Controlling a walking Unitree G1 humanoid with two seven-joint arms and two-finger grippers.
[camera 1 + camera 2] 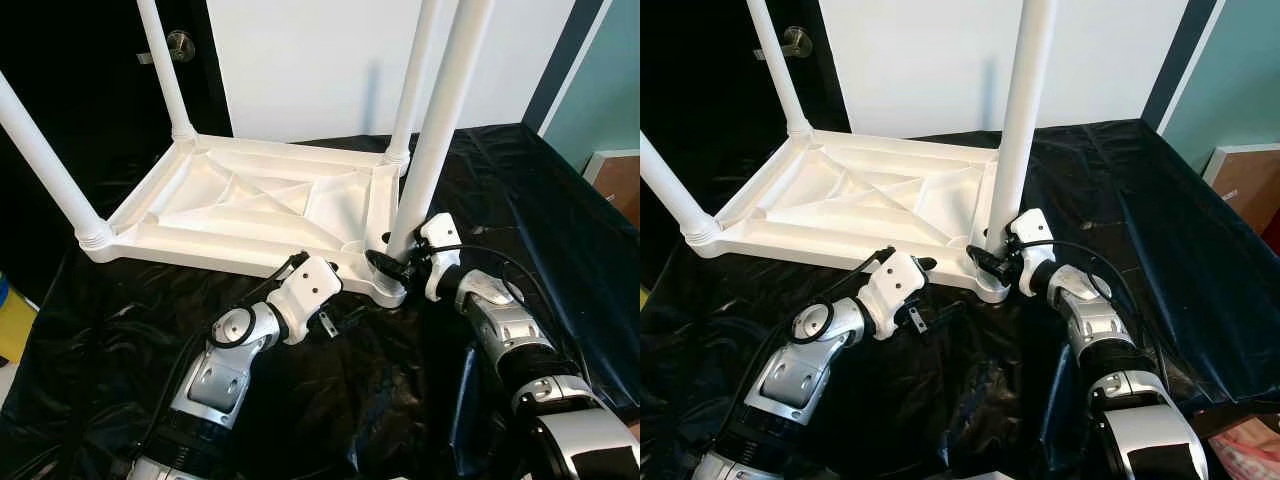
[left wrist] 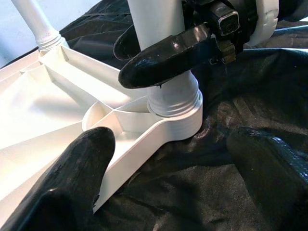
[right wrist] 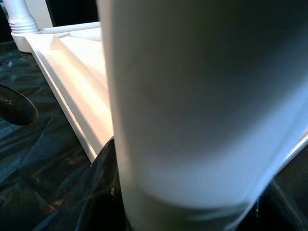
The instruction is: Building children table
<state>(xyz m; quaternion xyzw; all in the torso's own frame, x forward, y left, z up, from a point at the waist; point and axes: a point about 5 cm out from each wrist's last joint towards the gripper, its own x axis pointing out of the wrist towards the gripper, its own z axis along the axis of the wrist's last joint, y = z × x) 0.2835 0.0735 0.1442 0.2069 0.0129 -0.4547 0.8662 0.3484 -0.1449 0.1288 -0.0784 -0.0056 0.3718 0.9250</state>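
Observation:
A white plastic children's table (image 1: pixel 250 205) lies upside down on a black sheet, with its legs pointing up. The near right leg (image 1: pixel 440 130) stands in its corner socket (image 2: pixel 175 113). My right gripper (image 1: pixel 393 262) is shut on this leg just above the socket; one of its black fingers (image 2: pixel 163 57) wraps across the leg in the left wrist view. My left gripper (image 1: pixel 300 262) is open at the table's front edge, left of that corner. One finger (image 2: pixel 72 183) rests over the tabletop's rim and the other (image 2: pixel 269 168) is above the sheet.
The black sheet (image 1: pixel 540 190) covers the ground all around. Three other legs stand at the far left (image 1: pixel 165 70), far right (image 1: pixel 415 80) and near left (image 1: pixel 45 160). A white wall and a dark door with a knob (image 1: pixel 180 42) lie behind. A brown box (image 1: pixel 1245 180) sits at right.

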